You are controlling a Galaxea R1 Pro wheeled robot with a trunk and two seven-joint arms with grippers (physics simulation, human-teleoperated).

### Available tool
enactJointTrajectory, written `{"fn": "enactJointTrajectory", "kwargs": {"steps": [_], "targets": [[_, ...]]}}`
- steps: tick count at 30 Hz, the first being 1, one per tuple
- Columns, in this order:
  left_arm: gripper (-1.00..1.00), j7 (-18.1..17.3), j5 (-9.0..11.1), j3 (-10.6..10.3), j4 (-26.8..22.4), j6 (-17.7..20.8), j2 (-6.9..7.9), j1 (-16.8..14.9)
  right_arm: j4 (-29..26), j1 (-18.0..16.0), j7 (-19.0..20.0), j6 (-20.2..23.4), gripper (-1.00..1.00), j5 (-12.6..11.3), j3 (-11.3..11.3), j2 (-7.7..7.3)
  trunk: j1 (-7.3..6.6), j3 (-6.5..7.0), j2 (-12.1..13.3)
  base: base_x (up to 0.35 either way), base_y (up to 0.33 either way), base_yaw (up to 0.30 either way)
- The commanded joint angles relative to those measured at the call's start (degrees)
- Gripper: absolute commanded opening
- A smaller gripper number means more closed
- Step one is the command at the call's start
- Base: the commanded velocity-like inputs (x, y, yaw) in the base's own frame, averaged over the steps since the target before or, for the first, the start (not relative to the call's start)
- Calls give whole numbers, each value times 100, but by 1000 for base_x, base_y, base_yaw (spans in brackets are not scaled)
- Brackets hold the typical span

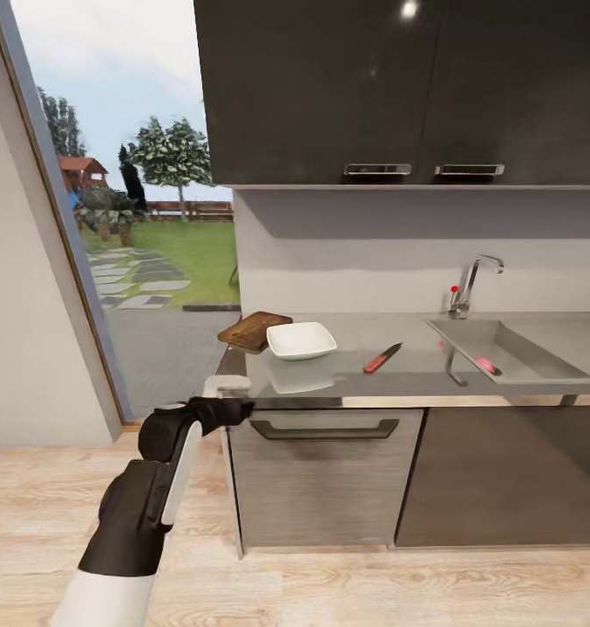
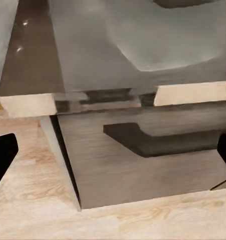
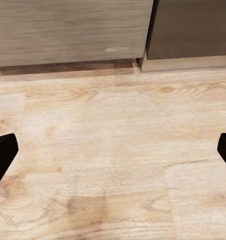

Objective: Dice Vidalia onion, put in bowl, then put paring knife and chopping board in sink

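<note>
Counter (image 1: pixel 417 370): chopping board (image 1: pixel 253 330) touching bowl (image 1: pixel 301 340); paring knife (image 1: pixel 382 357) between bowl and sink (image 1: pixel 512 348).
Sink: Vidalia onion (image 1: pixel 484 362) inside.
Left pincer (image 2: pixel 113 150): released, empty, by counter's edge.
Right pincer (image 3: pixel 113 155): released, over floor (image 3: pixel 113 165).

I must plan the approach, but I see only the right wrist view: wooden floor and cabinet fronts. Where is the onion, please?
Observer: In the head view, the Vidalia onion lies in the sink, at the countertop's right part.
Operator: And the knife?
Observer: The paring knife lies flat on the countertop, between the bowl and the sink.
Operator: Is the left pincer busy?
Observer: No. The left pincer is open and holds nothing; it points at the drawer front below the countertop's left end, where the chopping board lies left of the bowl.
</note>
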Motion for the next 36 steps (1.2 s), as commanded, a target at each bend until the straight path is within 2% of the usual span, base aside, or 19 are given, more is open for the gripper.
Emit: {"fn": "enactJointTrajectory", "kwargs": {"steps": [1, 3, 6, 7, 9, 10, 13, 15, 20, 23, 26, 27, 29, 36], "targets": [[100, 9, 1, -2, 1, 28, -1, -216, 3, -3, -2, -18, 100, -16, -1, 1, 0, -7, -3, 0, 0, 0], [100, 11, 1, -2, 7, 29, -1, -404, 3, -3, -2, -18, 100, -16, -2, 1, 0, -7, -3, 0, 0, 0], [100, 11, 2, -2, 16, 32, -2, -1105, 10, -3, -3, -18, 100, -16, 4, 1, 0, -7, -3, 0, 0, 0], [100, 11, 6, -2, 17, 32, -2, -1185, 11, -3, -3, -18, 100, -16, 4, 1, 0, -7, -3, 0, 0, 0], [100, 16, 17, 3, 101, 32, -3, -1663, 11, -3, -3, -18, 100, -16, 5, 1, 0, -7, -3, 0, 0, 0], [100, 16, 18, 3, 157, 31, -5, -1762, 11, -3, -3, -18, 100, -16, 4, 1, 0, -7, -3, 0, 0, 0], [100, 25, 25, 5, 637, 23, -9, -2292, 12, -3, -3, -16, 100, -16, -1, 1, 0, -7, -3, 0, 0, 0], [100, 39, 23, 6, 1160, 8, -10, -2632, 12, -3, -3, -13, 100, -16, -1, 1, 0, -7, -3, 0, 0, 0], [100, 49, 22, 6, 2036, -14, -7, -2891, 13, -3, 0, -17, 100, -16, 4, 3, 0, -7, -3, 0, 0, 0], [100, 41, 28, 6, 2181, -6, 3, -2919, 58, -3, 4, -17, 100, -16, 5, 7, 0, -7, -3, 0, 0, 0], [100, 26, 44, 6, 2144, 1, 10, -2927, 106, -3, 5, -17, 100, -16, 5, 9, 0, -7, -3, 0, 0, 0], [100, 9, 92, 8, 1898, 9, 33, -2930, 167, -3, 5, -18, 100, -16, 6, 9, 0, -7, -3, 0, 0, 0], [100, 5, 113, 3, 1755, 12, 45, -2935, 189, -3, 6, -18, 100, -16, 6, 10, 0, -7, -3, 0, 0, 0], [100, 1, 188, 13, 1575, 20, 66, -2940, 205, -3, 6, -25, 100, -16, 6, 17, 0, -7, -3, 1, 0, 0]]}}
